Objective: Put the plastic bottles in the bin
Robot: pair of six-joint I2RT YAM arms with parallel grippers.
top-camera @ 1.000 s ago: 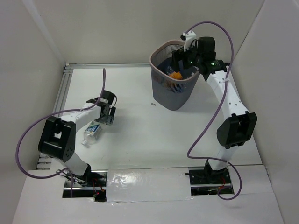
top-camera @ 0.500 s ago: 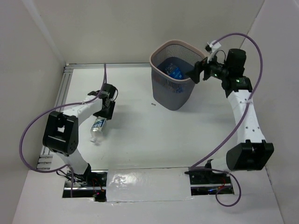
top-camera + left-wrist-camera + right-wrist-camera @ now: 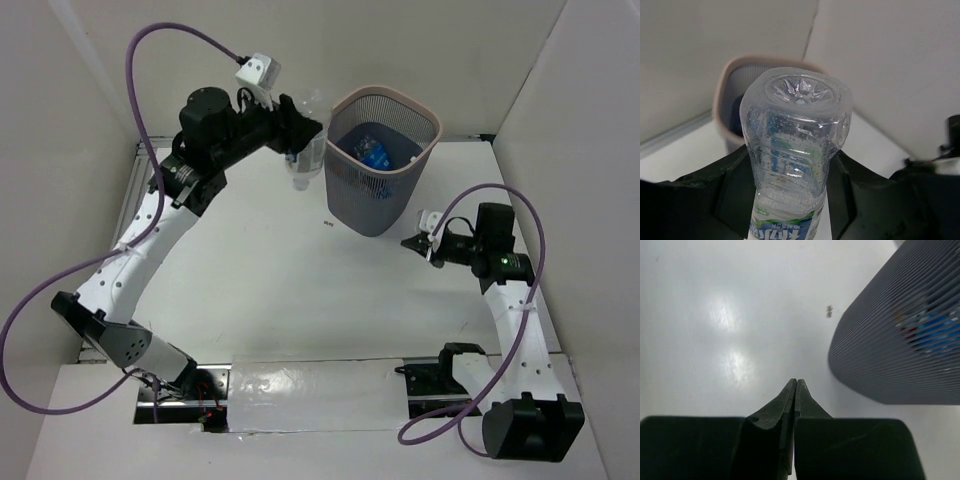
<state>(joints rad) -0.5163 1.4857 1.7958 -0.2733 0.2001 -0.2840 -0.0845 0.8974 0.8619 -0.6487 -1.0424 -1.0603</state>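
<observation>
- Holding blue-labelled bottles (image 3: pixel 375 150) already, the bin (image 3: pixel 375 205) stands far back.
- We judge one clear bottle (image 3: pixel 796 145) remains, raised just beside its rim.
- Our left gripper (image 3: pixel 303 140) pinches it; our right gripper (image 3: pixel 795 385) is pressed together, empty.

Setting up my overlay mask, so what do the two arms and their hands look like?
The left arm and right arm are white links joined by bulky black joint housings, each trailing a loose purple cable. The left hand and right hand are black with tapering fingers. A small white camera box sits at each wrist; a green light glows near the right one.
</observation>
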